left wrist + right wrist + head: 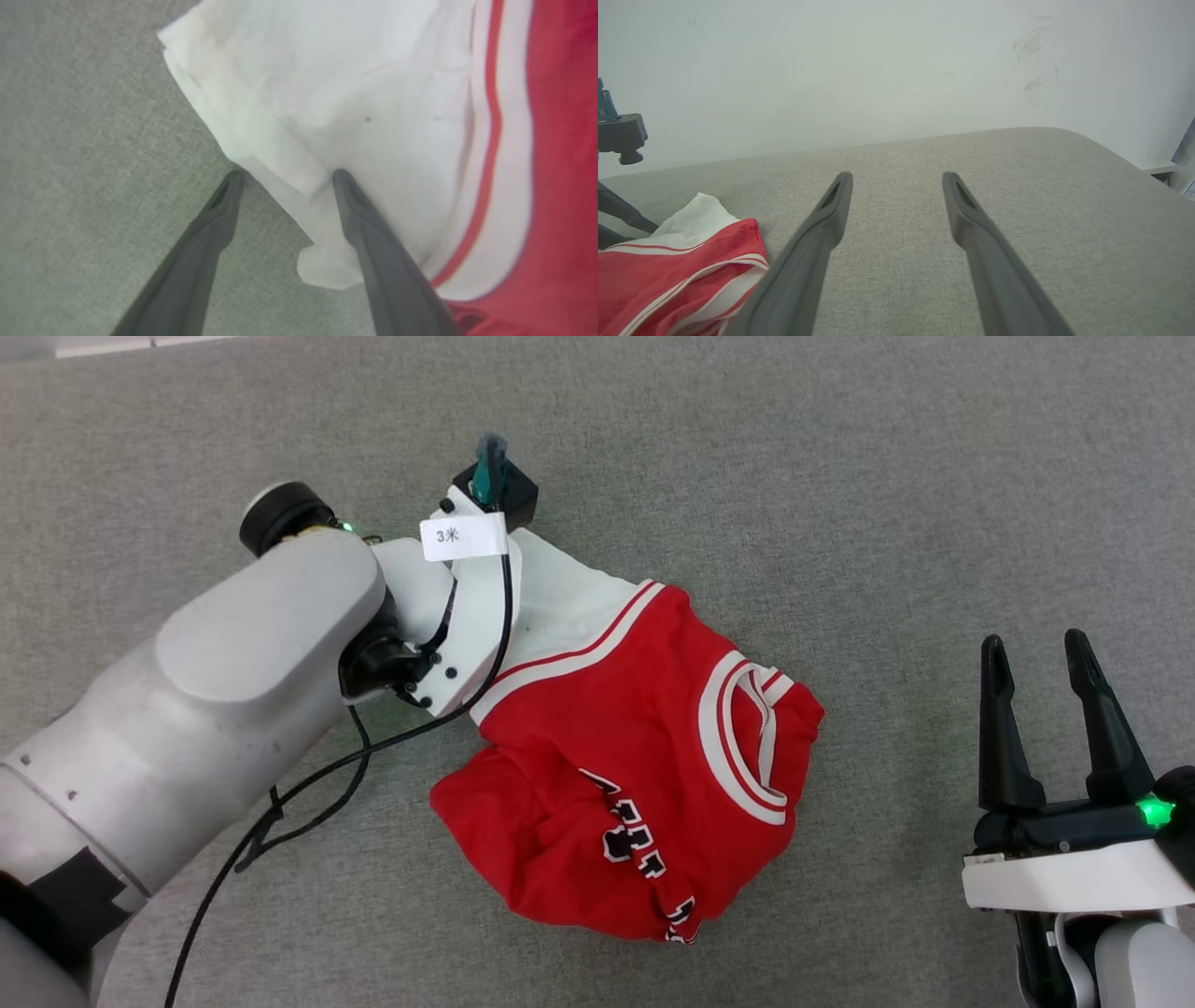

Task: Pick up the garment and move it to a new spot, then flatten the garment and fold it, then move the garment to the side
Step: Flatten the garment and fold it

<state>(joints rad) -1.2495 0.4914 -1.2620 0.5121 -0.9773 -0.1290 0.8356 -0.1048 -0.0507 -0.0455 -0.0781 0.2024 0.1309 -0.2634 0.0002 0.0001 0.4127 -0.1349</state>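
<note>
The left gripper (288,173) rises from the bottom edge, its two dark fingers (373,252) spread wide apart; one tip rests on the white sleeve of the garment (373,93), the other sits just beside the sleeve's folded edge, over the grey woven surface (84,140). Past the sleeve runs striped trim (a thin red line between white bands); red cloth lies along the right side.

Grey fabric surface (840,476), white wall (831,70) with dark scuff marks (1031,46)

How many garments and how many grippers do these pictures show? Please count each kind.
garment: 1
grippers: 2, the left gripper and the right gripper
total: 3
</note>
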